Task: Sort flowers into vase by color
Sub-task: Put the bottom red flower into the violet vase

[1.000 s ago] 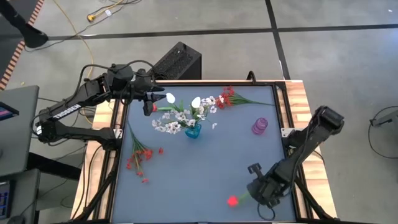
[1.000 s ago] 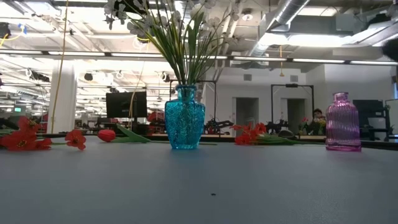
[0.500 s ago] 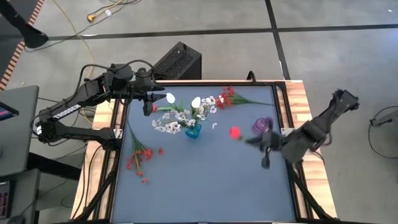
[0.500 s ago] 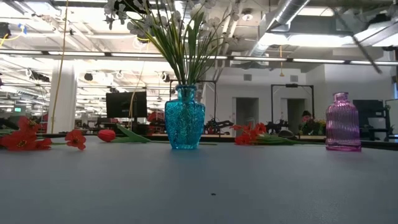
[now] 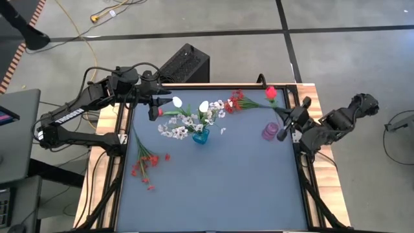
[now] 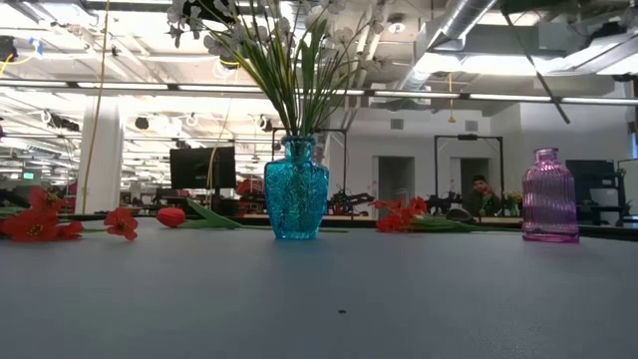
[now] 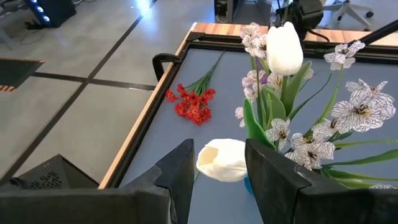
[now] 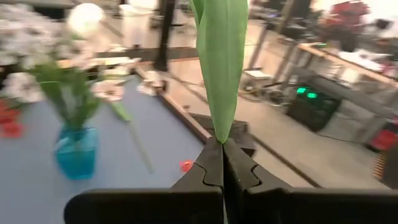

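Observation:
My right gripper [image 5: 289,123] is shut on a red tulip [image 5: 270,92] in the air, beside the purple vase [image 5: 270,131] at the table's right edge. The tulip's head points toward the far edge. My left gripper [image 5: 160,105] is open at the far left. A white tulip head [image 7: 224,160] lies just beyond its fingers and touches neither. The blue vase [image 5: 201,136] holds white flowers [image 5: 194,120]. A red spray [image 5: 236,100] lies at the far edge and another [image 5: 145,162] at the left. A red tulip [image 6: 171,215] lies on the table behind. My right gripper pinches the tulip between its two shut fingers at the base of a green leaf [image 8: 214,134]. The leaf and stem run on straight beyond the fingertips. The tulip is lifted clear of the table, and its red head is out of the wrist view.
The wooden table frame [image 5: 314,103] runs along the right edge under my right arm. The blue-grey tabletop [image 5: 220,188] is bare at the near middle. A black box [image 5: 184,65] stands behind the far edge.
My right gripper has lifted the red tulip from the near right of the table. It has carried the tulip toward the far edge, past the purple vase. The gripper has turned, so the head now points to the far edge instead of near-left.

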`<state>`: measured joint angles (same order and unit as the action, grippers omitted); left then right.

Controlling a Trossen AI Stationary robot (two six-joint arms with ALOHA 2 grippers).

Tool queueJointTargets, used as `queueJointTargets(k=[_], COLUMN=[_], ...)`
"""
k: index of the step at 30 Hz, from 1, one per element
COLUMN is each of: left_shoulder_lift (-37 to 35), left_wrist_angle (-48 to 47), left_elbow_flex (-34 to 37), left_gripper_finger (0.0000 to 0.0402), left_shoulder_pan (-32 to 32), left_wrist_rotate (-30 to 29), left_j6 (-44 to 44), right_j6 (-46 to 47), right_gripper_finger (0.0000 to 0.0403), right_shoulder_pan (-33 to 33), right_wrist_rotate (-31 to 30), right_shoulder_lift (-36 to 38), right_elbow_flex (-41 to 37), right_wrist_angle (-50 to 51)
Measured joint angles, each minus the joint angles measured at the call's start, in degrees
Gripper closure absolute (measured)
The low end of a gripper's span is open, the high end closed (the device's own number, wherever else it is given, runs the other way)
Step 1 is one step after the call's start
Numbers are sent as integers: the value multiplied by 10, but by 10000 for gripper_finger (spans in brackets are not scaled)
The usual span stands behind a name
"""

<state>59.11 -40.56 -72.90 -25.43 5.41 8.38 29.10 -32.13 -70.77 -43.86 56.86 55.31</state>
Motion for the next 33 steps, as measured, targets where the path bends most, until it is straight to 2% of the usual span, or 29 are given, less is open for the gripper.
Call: queueJointTargets(k=[7, 13, 18, 26, 33], left_shoulder_lift=[0, 0, 0, 0, 0], left_wrist_angle=[0, 4, 13, 13, 13], left_elbow_flex=[0, 0, 0, 0, 0], left_gripper_finger=[269, 269, 269, 269, 269], left_shoulder_pan=[0, 0, 0, 0, 0], left_wrist_rotate=[-5, -14, -16, -18, -18], left_j6=[0, 10, 10, 10, 10], right_j6=[41, 115, 154, 143, 219], right_gripper_finger=[387, 387, 387, 387, 387], right_shoulder_pan=[20, 19, 2, 14, 29], right_wrist_rotate=[-28, -102, -140, -169, -172], right_shoulder_lift=[1, 7, 18, 15, 15], right_elbow_flex=[-16, -75, -85, -91, -133], right_wrist_angle=[8, 9, 1, 11, 14])
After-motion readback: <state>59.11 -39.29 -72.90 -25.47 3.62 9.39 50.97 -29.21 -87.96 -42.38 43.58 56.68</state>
